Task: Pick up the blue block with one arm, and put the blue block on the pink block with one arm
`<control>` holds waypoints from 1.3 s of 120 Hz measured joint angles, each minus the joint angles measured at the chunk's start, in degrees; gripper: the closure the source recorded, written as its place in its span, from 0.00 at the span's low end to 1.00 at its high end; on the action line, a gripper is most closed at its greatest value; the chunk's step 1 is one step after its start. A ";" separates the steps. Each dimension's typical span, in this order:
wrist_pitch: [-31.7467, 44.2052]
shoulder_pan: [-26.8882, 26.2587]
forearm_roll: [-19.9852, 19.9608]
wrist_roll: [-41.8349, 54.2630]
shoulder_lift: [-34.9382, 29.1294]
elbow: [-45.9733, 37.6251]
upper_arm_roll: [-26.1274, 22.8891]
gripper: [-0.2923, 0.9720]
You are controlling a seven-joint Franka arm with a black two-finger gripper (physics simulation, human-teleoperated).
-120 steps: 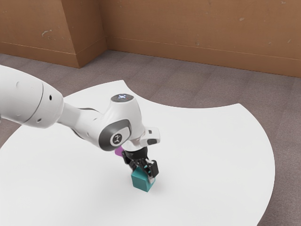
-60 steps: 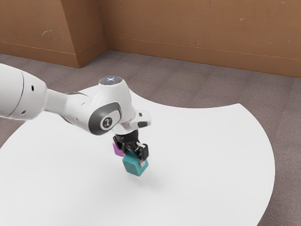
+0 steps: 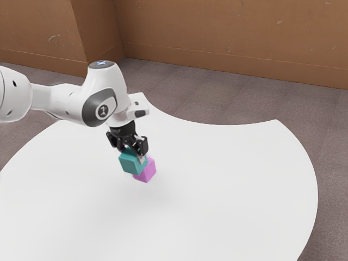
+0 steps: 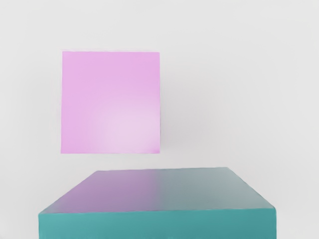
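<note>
Table [image 3: 228, 206]: white with a curved edge; its near rim is cut off at the exterior view's lower edge.
Blue block [image 3: 128, 163]: more teal than blue. It is held off the table, I think, though its underside is hard to make out, and the fingers cover its top. In the wrist view its near face [image 4: 157, 219] runs off the edge.
Pink block [image 3: 148, 171]: on the table, just beside the blue block toward the exterior view's right, with one corner hidden behind it. The wrist view shows it whole [image 4: 110, 102], with bare table between the two.
Gripper [image 3: 134, 154]: points down, jaws pinching the blue block from two sides.
Arm [image 3: 60, 103]: white, cut off at the exterior view's left.
Wall [image 3: 228, 32]: brown, beyond grey floor [image 3: 228, 98].
</note>
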 joint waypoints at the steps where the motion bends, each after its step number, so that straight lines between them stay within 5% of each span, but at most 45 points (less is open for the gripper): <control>1: -0.09 0.01 -0.01 0.05 0.09 0.21 0.10 0.47; 156: -4.64 0.06 -0.25 10.33 11.19 14.36 2.73 0.47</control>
